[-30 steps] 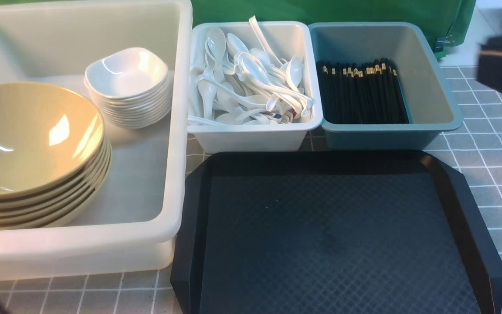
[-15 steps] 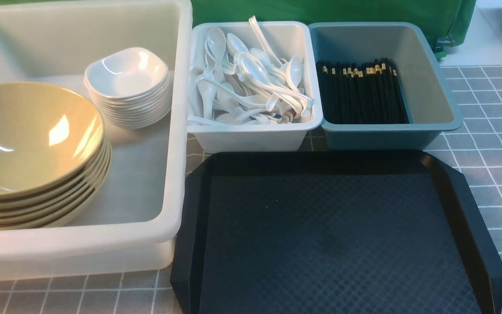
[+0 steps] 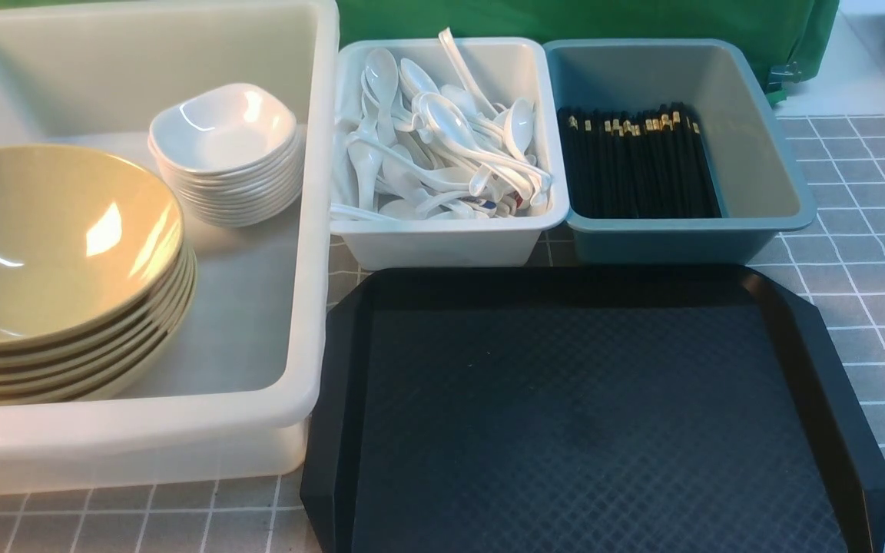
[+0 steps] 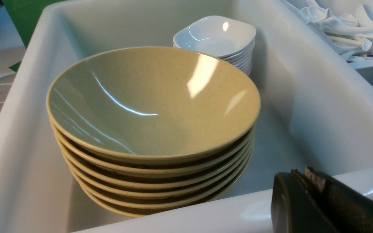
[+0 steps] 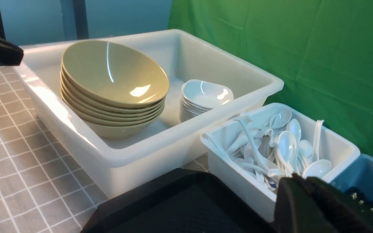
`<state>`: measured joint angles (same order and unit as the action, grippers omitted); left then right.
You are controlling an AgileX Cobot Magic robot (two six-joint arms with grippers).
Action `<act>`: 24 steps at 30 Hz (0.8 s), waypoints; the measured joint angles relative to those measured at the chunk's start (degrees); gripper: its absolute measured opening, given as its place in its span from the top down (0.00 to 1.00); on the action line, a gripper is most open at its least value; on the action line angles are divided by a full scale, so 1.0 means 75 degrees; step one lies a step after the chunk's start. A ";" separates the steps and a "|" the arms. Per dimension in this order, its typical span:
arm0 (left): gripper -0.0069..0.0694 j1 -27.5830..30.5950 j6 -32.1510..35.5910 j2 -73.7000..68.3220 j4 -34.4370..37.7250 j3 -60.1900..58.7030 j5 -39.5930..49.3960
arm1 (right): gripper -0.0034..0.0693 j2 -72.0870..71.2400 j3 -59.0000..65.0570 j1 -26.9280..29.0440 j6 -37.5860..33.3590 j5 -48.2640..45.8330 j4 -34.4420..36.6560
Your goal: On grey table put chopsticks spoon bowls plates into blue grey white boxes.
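Your front view looks forward and down over the black tray [image 3: 596,415] toward the three tubs. Left wrist camera sits close above the big white tub [image 4: 319,97]. Right wrist camera stands farther off, angled across. All three share the bowls [image 3: 51,253].

We see bowls [image 3: 51,253] and plates [image 3: 223,150] in the large box [image 3: 312,230] at left; spoons [image 3: 442,138] in the middle box [image 3: 450,242]; chopsticks [image 3: 634,161] in the right box [image 3: 765,153]; a tray [image 3: 588,415] before them.

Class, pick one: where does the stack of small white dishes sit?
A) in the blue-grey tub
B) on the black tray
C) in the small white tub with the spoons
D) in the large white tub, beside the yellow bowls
D: the stack of small white dishes stands inside the large white tub, next to the stacked yellow bowls.
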<state>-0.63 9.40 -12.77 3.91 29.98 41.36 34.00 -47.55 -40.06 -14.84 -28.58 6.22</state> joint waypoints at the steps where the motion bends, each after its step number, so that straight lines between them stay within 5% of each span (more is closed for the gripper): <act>1: 0.92 0.0000 -0.0013 0.0000 0.0000 0.0000 0.0000 | 0.88 0.0000 0.0000 0.0000 0.0000 0.0000 0.0000; 10: 0.92 0.0000 -0.0035 0.0000 0.0000 0.0000 0.0000 | 0.89 0.0000 0.0156 0.0000 0.0008 0.0019 -0.0124; 16: 0.92 0.0000 -0.0035 0.0000 0.0000 0.0000 0.0008 | 0.91 -0.0459 0.1177 0.0307 0.1359 0.1375 -0.1621; 24: 0.92 0.0000 -0.0035 0.0000 0.0000 0.0000 0.0038 | 0.91 -0.2411 0.3324 0.3499 0.2856 0.1808 -0.1968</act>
<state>-0.63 9.13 -12.77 3.91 29.98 41.65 15.92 -22.62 -13.82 6.58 -15.02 -8.54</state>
